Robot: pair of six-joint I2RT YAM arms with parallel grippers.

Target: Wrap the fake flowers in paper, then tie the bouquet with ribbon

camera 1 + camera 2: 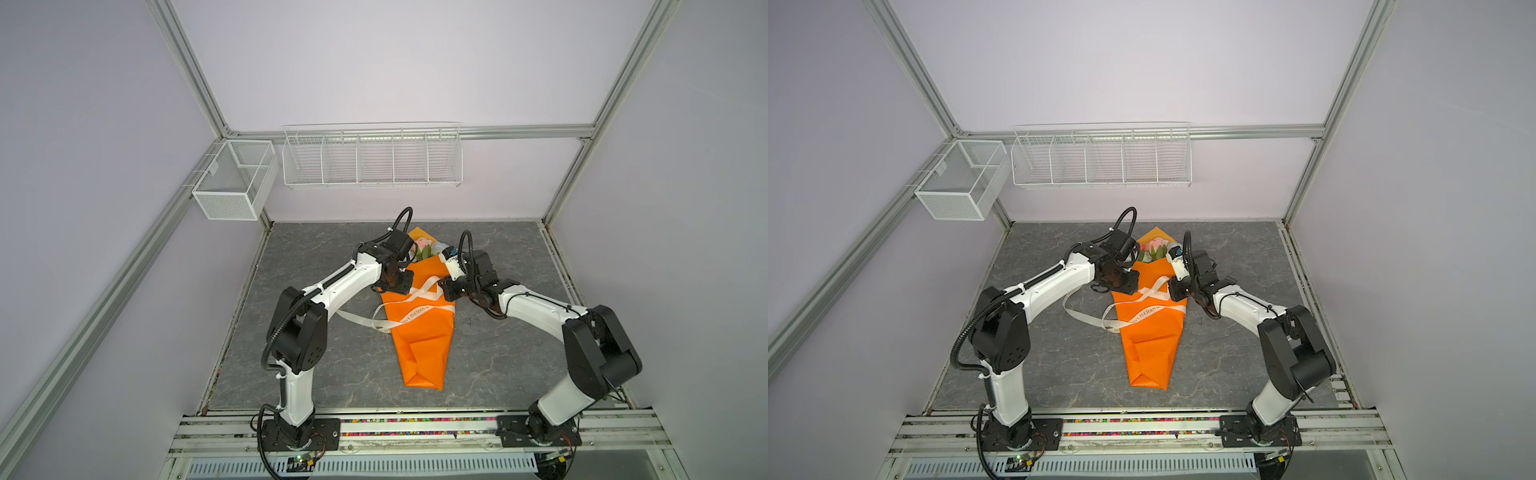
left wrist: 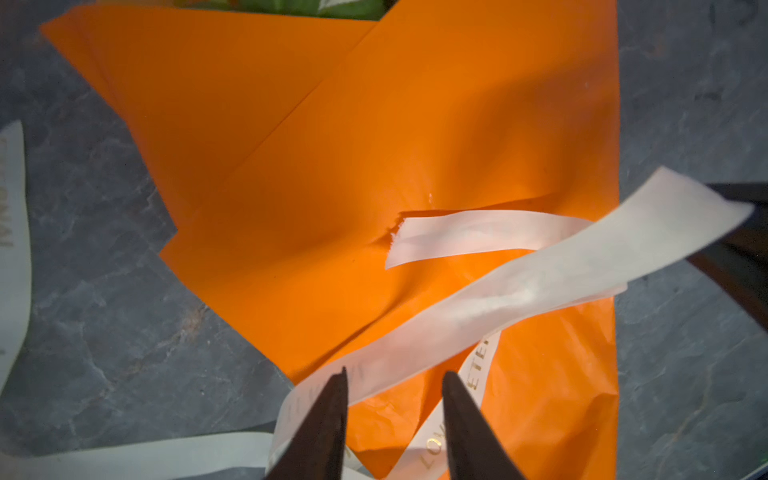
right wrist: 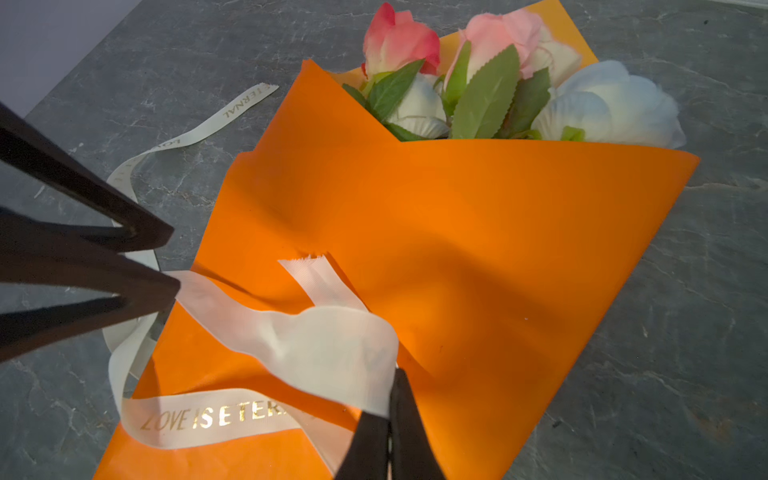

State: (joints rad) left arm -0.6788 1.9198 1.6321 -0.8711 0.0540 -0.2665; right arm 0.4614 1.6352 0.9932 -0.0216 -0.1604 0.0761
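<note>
- Two tools meet over the bouquet [image 1: 424, 345], which lies flat mid-desk [image 1: 498, 353], its narrow end toward the arm bases.
- Several fake flowers [image 3: 478, 83] poke out of its far, wide end.
- Clenched, the right tool [image 3: 394, 380] grips a loop of the cream ribbon [image 3: 324, 345] above the orange paper.
- Released, the left tool [image 2: 395, 372] hangs with fingers apart over the ribbon, whose tail trails onto the desk.

Pale lilac walls [image 1: 395, 62]; aluminium frame [image 1: 519, 132]; grey marbled tabletop [image 1: 498, 353]; white wire rack [image 1: 372, 160] on back wall; mesh basket [image 1: 235, 183] at left corner; even light.
</note>
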